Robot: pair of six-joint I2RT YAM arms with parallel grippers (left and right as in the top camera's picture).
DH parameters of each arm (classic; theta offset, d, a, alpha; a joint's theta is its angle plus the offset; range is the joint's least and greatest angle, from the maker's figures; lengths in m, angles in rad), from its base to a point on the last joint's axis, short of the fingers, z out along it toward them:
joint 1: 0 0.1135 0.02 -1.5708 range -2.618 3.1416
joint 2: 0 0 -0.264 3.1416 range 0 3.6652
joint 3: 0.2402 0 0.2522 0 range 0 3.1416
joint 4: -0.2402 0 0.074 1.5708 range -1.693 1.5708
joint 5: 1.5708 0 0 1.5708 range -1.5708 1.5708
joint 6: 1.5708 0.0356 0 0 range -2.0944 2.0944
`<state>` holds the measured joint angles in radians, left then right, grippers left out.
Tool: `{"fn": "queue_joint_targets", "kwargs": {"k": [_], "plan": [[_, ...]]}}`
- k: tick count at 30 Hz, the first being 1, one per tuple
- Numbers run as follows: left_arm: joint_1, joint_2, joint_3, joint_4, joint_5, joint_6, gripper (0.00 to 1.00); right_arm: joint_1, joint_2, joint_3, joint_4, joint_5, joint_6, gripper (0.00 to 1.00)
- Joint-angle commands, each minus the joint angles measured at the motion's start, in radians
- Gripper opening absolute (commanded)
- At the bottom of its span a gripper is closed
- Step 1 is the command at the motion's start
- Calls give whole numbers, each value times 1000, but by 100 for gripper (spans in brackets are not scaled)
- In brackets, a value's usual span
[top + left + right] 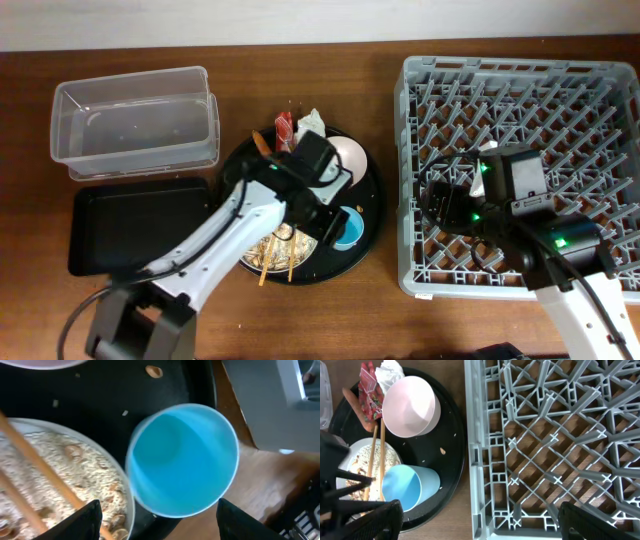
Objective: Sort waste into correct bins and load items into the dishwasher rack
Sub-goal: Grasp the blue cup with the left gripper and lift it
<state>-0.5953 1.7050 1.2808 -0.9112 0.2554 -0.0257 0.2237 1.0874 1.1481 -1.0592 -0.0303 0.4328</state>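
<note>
One large square grey plastic dishwasher rack (pixel 410 180) fills the right of the wooden worktop (pixel 330 320). The right end effector (pixel 480 512) hangs released over its left wall, holding nothing. Left of it, a large round black tray (pixel 368 238) carries a white round plate (pixel 303 250) of beige crumbly scraps (pixel 50 470) with thin wooden chopsticks (pixel 377 460) across them, a pale pink bowl (pixel 410 407), and a small light-blue cup (pixel 182 460) just beside the plate. The left end effector (pixel 157 505) hovers released over that cup, fingers (pixel 85 522) spread wide of its sides.

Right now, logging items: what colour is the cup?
Cup: light blue, clearest in left wrist view.
</note>
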Motion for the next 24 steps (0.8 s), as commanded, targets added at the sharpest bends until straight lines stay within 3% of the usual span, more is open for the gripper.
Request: {"fn": "queue_joint_targets", "kwargs": {"k": [1,9,11,16,17,19,20,21,23,24], "plan": [[-24,4,1,26,11,16,73,-3,14,12,-1,-11,-9,98],[-15,-10,75,-22,-19,20,74,-3,68,12,0,-11,-9,98],[-11,-23,80,-25,-18,20,94,-3,78,11,0,-11,-9,98],[10,-35,75,-62,-16,20,99,39,12,12,26,34,-118,98],[2,-31,36,-28,-16,20,82,38,-2,12,23,34,-97,98],[0,-29,-27,17,-19,20,77,38,-1,12,1,30,-84,98],[0,-27,-85,95,-20,20,65,38,-1,12,-3,21,-80,98],[0,-25,-122,145,-20,20,59,38,-1,12,-3,12,-79,98],[0,-24,-143,196,-19,19,24,38,-1,12,-10,6,-76,98],[0,-24,-143,212,-20,20,17,38,-1,12,-12,6,-76,98]]}}
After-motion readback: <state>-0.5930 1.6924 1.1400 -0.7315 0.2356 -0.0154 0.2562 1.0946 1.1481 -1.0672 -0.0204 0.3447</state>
